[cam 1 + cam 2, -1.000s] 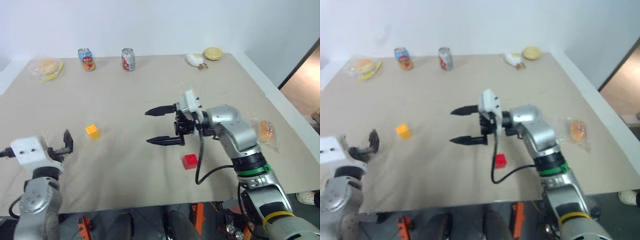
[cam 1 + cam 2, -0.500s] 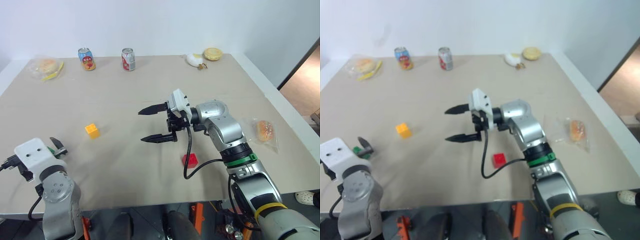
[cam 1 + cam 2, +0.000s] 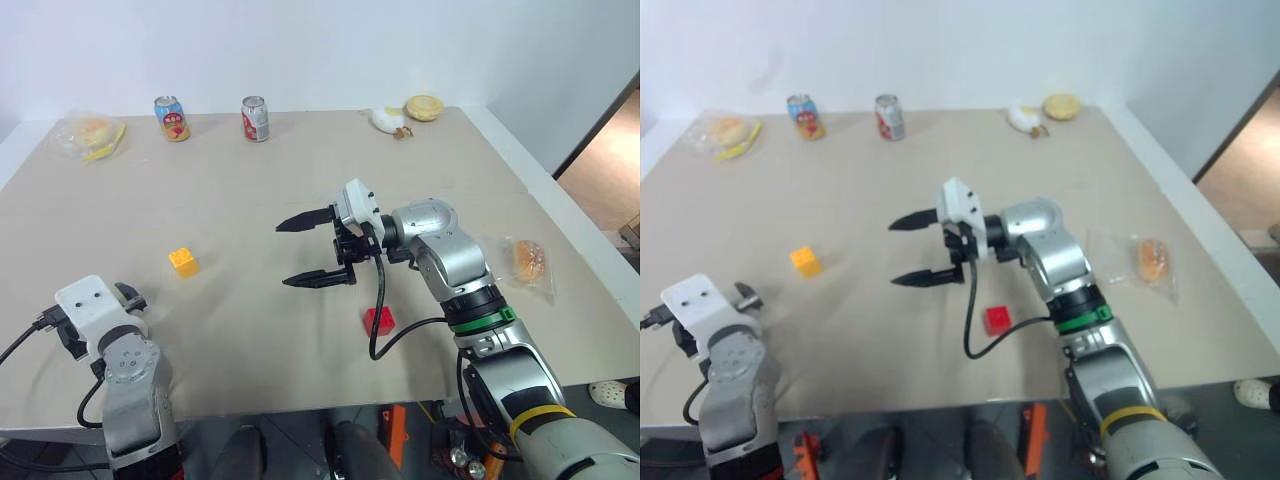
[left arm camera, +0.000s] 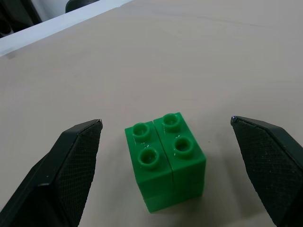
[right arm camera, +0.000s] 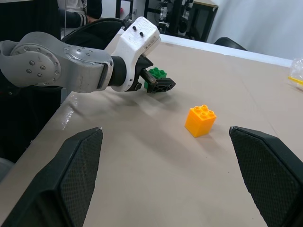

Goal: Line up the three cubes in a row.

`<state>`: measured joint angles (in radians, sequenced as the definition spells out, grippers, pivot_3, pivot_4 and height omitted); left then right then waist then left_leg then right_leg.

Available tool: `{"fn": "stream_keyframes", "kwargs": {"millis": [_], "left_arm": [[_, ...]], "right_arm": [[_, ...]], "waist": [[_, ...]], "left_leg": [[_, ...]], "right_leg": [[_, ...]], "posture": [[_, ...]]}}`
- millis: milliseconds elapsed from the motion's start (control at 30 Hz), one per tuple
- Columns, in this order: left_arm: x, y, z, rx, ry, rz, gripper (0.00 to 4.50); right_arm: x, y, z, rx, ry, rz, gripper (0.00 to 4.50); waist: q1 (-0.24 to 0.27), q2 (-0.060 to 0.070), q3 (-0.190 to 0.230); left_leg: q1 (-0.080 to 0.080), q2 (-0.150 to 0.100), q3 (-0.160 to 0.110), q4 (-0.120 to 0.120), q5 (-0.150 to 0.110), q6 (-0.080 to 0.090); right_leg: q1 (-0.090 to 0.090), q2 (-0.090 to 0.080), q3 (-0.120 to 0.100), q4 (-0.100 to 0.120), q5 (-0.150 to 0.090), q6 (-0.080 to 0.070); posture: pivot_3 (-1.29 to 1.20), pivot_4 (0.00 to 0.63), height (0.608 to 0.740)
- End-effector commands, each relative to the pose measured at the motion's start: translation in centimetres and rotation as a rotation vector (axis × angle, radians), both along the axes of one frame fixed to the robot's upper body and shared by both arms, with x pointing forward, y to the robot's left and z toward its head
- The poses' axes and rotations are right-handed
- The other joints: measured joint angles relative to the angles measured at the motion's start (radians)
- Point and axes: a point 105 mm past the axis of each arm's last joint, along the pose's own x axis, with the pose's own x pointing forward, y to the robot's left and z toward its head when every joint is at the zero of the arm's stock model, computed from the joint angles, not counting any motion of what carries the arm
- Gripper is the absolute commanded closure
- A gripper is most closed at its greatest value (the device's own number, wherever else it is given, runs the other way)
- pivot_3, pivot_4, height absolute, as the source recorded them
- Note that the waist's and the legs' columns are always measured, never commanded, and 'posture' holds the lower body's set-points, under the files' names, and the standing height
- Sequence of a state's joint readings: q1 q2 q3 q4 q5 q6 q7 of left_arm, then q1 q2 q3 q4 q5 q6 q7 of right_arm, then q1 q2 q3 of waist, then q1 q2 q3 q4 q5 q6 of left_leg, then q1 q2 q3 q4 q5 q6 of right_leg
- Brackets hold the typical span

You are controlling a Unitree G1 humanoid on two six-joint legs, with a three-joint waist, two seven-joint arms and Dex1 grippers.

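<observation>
My left gripper [image 4: 165, 142] has come lower since a second ago and now stands wide open around the green cube [image 4: 165, 161], not touching it. My right gripper [image 3: 305, 250] stays open above the table [image 3: 250, 180] centre; the yellow cube [image 3: 183, 261] lies at its 9 o'clock, the red cube [image 3: 379, 321] at 4 o'clock.

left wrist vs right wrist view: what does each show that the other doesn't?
Left wrist: the four studs on top of the green cube, which sits on the table between the left gripper's open fingers, untouched. Right wrist: the yellow cube, the left gripper from outside, and the right gripper's own open fingers. Both: the green cube and the beige table.
</observation>
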<state>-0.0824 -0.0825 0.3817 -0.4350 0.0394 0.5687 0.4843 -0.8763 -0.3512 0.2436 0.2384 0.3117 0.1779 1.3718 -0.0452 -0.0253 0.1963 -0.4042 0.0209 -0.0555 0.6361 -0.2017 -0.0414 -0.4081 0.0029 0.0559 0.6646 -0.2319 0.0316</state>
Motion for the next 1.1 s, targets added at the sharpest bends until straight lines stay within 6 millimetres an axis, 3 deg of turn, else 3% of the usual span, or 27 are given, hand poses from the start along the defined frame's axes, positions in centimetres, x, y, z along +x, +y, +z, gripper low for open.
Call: {"fn": "stream_keyframes", "kwargs": {"millis": [33, 267, 433, 600, 1100], "left_arm": [[0.0, 0.2, 0.4, 0.0, -0.017, 0.024, 0.0], [0.0, 0.2, -0.9, -0.047, 0.009, 0.036, 0.0], [0.2, 0.2, -1.0, -0.056, 0.0, 0.042, 1.43], [0.3, 0.3, -1.0, -0.059, -0.01, 0.045, 3.16], [0.4, 0.6, -0.9, -0.064, -0.025, 0.037, 3.15]], "right_arm": [[-0.5, 0.1, 1.1, 0.019, -0.04, 0.024, 0.09], [-0.5, 0.1, 1.1, 0.018, -0.042, 0.031, 0.09], [-0.6, 0.1, 1.2, 0.016, -0.034, 0.04, 0.0], [-0.6, 0.1, 1.1, 0.012, -0.033, 0.041, 0.0], [-1.1, -0.3, 2.0, 0.053, 0.013, 0.049, 0.0]], "waist": [[0.0, 0.0, 0.0], [0.0, 0.0, 0.0], [0.0, 0.0, 0.0], [0.0, 0.0, 0.0], [0.0, 0.0, 0.0]], "left_leg": [[0.0, 0.0, 0.0, 0.0, 0.0, 0.0], [0.0, 0.0, 0.0, 0.0, 0.0, 0.0], [0.0, 0.0, 0.0, 0.0, 0.0, 0.0], [0.0, 0.0, 0.0, 0.0, 0.0, 0.0], [0.0, 0.0, 0.0, 0.0, 0.0, 0.0]], "right_leg": [[0.0, 0.0, 0.0, 0.0, 0.0, 0.0], [0.0, 0.0, 0.0, 0.0, 0.0, 0.0], [0.0, 0.0, 0.0, 0.0, 0.0, 0.0], [0.0, 0.0, 0.0, 0.0, 0.0, 0.0], [0.0, 0.0, 0.0, 0.0, 0.0, 0.0]], "posture": [[0.0, 0.15, 0.74], [0.0, 0.15, 0.74], [0.0, 0.15, 0.74], [0.0, 0.15, 0.74], [0.0, 0.15, 0.74]]}}
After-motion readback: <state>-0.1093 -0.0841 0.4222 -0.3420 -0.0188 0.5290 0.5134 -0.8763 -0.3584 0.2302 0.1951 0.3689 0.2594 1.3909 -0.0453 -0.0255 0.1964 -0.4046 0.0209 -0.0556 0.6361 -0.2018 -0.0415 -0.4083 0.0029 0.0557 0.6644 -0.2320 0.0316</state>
